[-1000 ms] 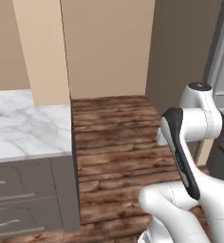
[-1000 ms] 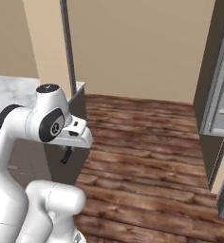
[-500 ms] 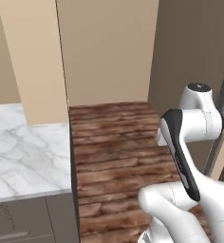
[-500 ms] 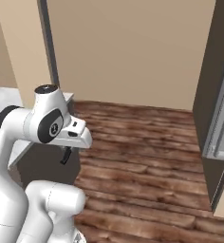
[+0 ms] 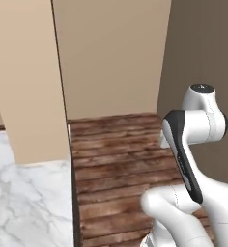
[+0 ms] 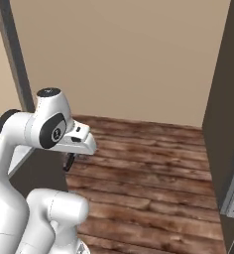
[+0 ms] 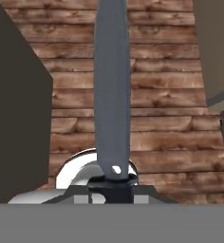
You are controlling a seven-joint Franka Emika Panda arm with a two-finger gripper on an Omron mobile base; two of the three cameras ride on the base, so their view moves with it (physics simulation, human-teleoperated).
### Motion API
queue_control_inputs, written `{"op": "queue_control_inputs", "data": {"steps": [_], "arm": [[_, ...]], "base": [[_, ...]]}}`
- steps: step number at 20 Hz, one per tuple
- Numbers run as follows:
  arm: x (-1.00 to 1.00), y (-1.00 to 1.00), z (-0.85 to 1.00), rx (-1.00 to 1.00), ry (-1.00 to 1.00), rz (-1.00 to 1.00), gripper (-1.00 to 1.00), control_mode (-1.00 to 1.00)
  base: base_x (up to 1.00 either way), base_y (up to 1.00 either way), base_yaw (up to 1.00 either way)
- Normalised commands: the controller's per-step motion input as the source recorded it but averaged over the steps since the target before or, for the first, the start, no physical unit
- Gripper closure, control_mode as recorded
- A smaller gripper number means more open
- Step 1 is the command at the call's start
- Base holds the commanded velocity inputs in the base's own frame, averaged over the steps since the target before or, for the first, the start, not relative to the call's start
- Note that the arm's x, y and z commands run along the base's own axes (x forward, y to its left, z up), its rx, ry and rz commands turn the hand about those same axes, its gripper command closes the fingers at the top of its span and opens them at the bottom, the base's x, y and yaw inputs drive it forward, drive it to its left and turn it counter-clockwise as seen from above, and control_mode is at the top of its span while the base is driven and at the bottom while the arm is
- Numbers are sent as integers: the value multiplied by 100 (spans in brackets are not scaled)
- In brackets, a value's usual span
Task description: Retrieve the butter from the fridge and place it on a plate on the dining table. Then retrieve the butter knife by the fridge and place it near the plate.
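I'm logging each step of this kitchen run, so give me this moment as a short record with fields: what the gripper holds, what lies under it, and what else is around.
gripper: shut on the butter knife
butter knife: long grey blade running up the hand view from the fingertips
below the knife: brown wooden plank floor
marble top: white with grey veins, lower left of the left base view
back wall: plain beige
arm: folded upright over the floor

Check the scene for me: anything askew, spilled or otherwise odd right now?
Nothing looks spilled or damaged. The claw is shut on the butter knife, whose grey blade juts straight out over the wooden floor. A corner of the marble counter sits at the lower left of the left base view.
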Motion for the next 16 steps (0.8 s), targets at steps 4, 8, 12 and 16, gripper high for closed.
{"op": "queue_control_inputs", "data": {"steps": [4,8,12,16], "arm": [[0,0,0,0,0,0,100,100],[0,0,0,0,0,0,100,100],[0,0,0,0,0,0,100,100],[0,0,0,0,0,0,100,100]], "base": [[100,0,0],[100,0,0],[100,0,0],[100,3,0]]}}
